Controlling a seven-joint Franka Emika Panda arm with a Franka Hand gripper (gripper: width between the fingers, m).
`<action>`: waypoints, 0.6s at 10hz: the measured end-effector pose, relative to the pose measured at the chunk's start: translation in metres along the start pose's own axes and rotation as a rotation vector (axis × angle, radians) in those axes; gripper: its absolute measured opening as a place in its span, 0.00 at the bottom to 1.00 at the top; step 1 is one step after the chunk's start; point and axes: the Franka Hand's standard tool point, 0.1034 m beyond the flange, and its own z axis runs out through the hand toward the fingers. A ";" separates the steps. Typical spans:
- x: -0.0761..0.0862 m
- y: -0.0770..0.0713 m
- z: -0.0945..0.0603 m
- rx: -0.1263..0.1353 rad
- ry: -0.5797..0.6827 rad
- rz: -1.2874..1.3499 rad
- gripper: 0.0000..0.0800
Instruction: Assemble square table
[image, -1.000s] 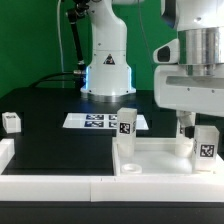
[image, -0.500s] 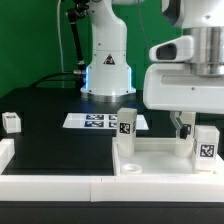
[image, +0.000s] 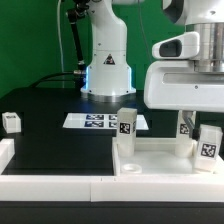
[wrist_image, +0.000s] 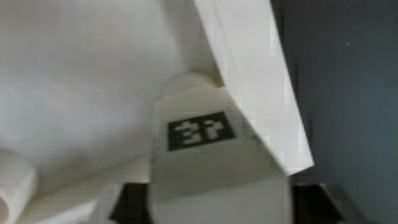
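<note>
The pincer (image: 185, 128) is closing on a white tagged leg (wrist_image: 210, 150), dark fingers (wrist_image: 326, 198) at its sides, above the rimmed slab (image: 150, 157) toward the exterior view's right, where two more legs (image: 126, 123) stand upright on the slab, which lies on the black tabletop (image: 60, 140).

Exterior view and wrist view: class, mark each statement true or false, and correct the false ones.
1. A loose leg sits at the exterior view's left, away from the slab. True.
2. The marker board lies on the slab. False: it lies on the black worktop, behind the slab.
3. The fingers flank a tagged leg. True.
4. No leg stands on the slab. False: an upright leg stands at one corner.
</note>
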 end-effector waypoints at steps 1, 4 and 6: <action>0.001 0.003 0.001 -0.005 -0.002 0.086 0.37; 0.000 0.006 0.002 -0.004 -0.012 0.430 0.37; -0.005 0.001 0.002 0.017 -0.056 0.918 0.37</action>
